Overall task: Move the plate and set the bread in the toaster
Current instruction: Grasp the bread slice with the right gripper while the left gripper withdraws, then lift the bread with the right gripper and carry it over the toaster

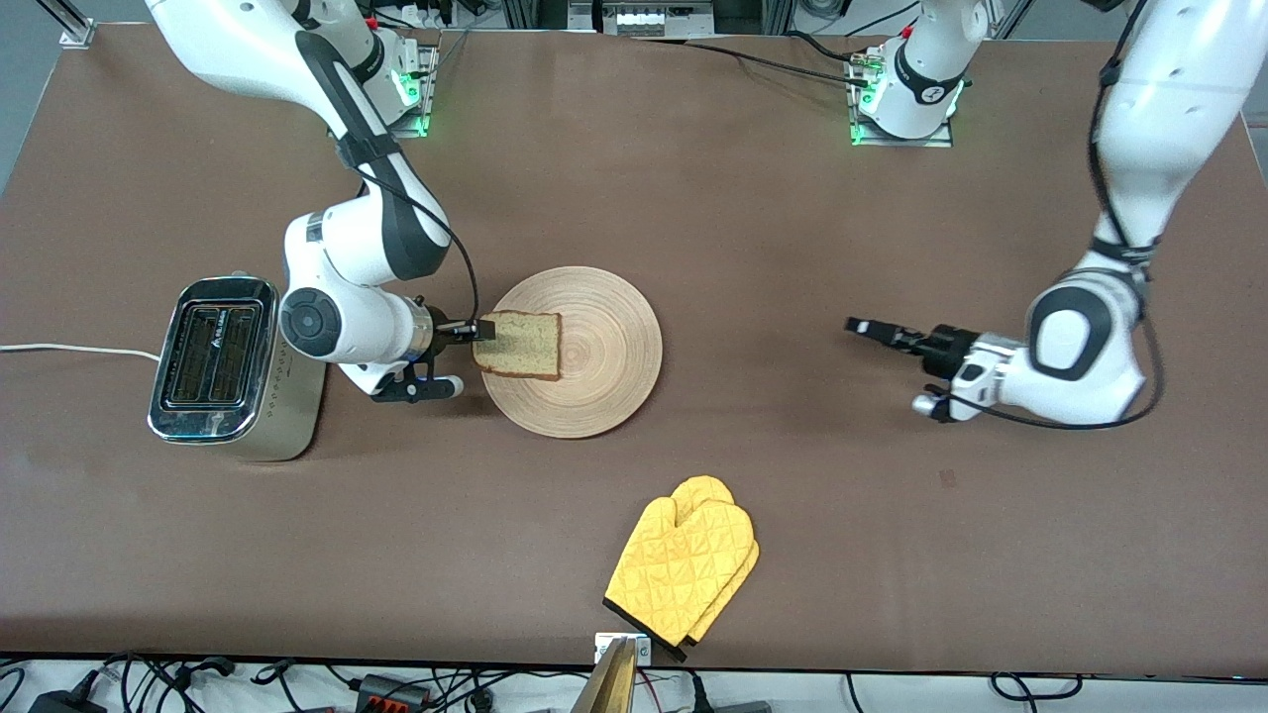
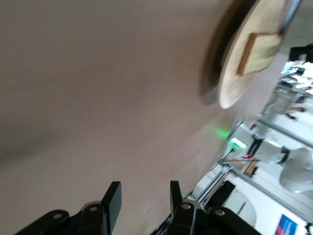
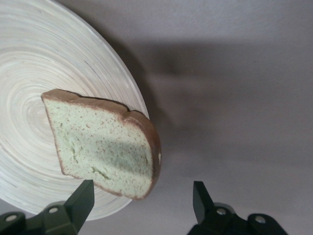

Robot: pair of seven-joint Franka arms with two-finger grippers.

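Note:
The bread (image 1: pixel 519 345) lies on the light-wood plate (image 1: pixel 594 366), on the part toward the toaster, with one edge reaching past the rim. My right gripper (image 1: pixel 482 330) is open at that edge. In the right wrist view the bread (image 3: pixel 105 149) sits just ahead of the gripper (image 3: pixel 142 203), its corner between the spread fingers and untouched, over the plate (image 3: pixel 44 73). The toaster (image 1: pixel 223 366) stands beside the right arm's wrist, slots empty. My left gripper (image 1: pixel 854 325) is open and empty, low over bare table toward the left arm's end (image 2: pixel 142 200). The left wrist view shows the plate (image 2: pixel 230 88) and bread (image 2: pixel 259 51) far off.
A yellow oven mitt (image 1: pixel 684 566) lies near the table's front edge, nearer to the front camera than the plate. The toaster's white cord (image 1: pixel 69 349) runs off toward the right arm's end of the table.

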